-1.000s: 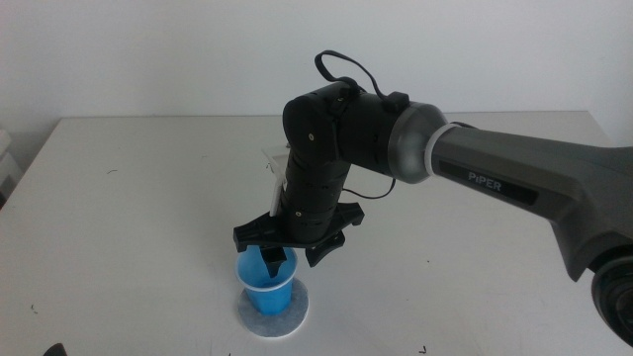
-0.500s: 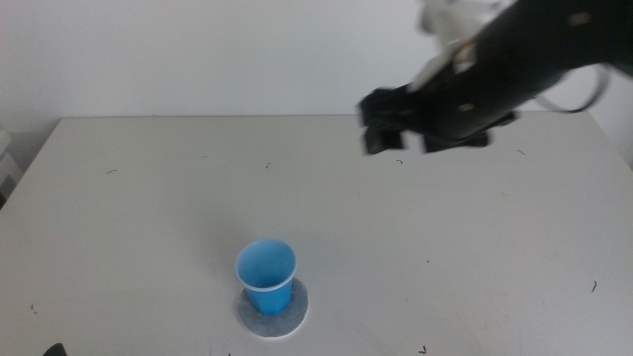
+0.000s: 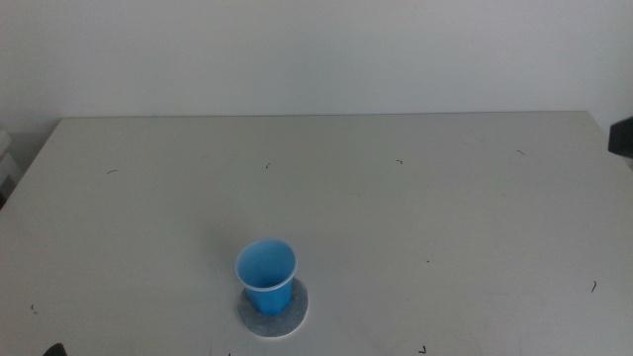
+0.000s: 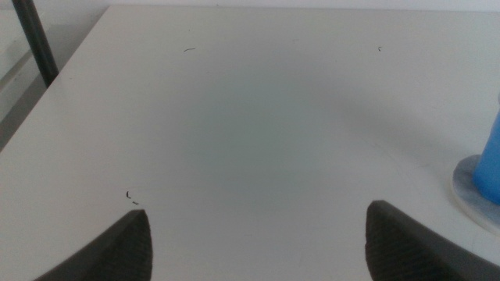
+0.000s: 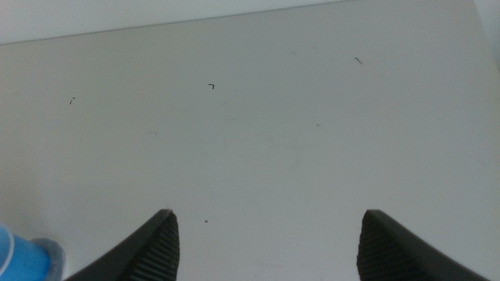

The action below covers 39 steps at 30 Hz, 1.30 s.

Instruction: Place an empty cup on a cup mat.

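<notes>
The bright blue cup [image 3: 266, 276] stands upright and empty on the round grey cup mat [image 3: 290, 314] near the table's front edge. It also shows at the edge of the left wrist view [image 4: 491, 162] on the mat [image 4: 467, 182], and at the corner of the right wrist view [image 5: 17, 258]. My left gripper [image 4: 258, 242] is open and empty, low by the table's front left, apart from the cup. My right gripper [image 5: 264, 242] is open and empty, drawn back to the right; only a dark bit of that arm [image 3: 622, 136] shows in the middle view.
The white table [image 3: 396, 208] bears only small dark specks. A dark post [image 4: 35, 43] stands beyond the table's edge in the left wrist view. A pale wall rises behind the table.
My right arm has let go of the cup on the mat and pulled up and away to the right, almost out of the middle view. The cup stays upright on the mat.
</notes>
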Available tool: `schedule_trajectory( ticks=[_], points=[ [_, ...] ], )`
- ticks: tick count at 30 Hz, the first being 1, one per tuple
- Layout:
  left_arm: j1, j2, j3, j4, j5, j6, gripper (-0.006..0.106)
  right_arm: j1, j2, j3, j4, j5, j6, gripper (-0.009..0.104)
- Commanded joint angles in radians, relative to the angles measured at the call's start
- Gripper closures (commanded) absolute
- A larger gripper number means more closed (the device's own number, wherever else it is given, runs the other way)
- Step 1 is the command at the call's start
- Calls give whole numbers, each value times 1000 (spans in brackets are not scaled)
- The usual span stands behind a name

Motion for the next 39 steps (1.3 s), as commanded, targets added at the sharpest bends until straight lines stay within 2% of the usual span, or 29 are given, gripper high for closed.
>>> schedule_trajectory(
  ticks=[1, 7, 11, 17, 26, 39],
  points=[
    [1, -13, -6, 3, -66, -11, -5, -14, -90, 56, -27, -110, -60, 37],
    [1, -13, -6, 3, -66, -11, -5, -14, -333, 331, -37, -321, -168, 37],
    [1, -13, -6, 3, -66, -11, -5, -14, -510, 528, -37, -486, -153, 37],
    [1, -13, -6, 3, -66, -11, -5, -14, -743, 740, -54, -645, -149, 37],
    [1, -13, -6, 3, -66, -11, -5, -14, -908, 922, -52, -642, -150, 38],
    [1, -13, -6, 3, -66, -11, -5, -14, -973, 1040, -54, -618, -150, 38]
  ],
)
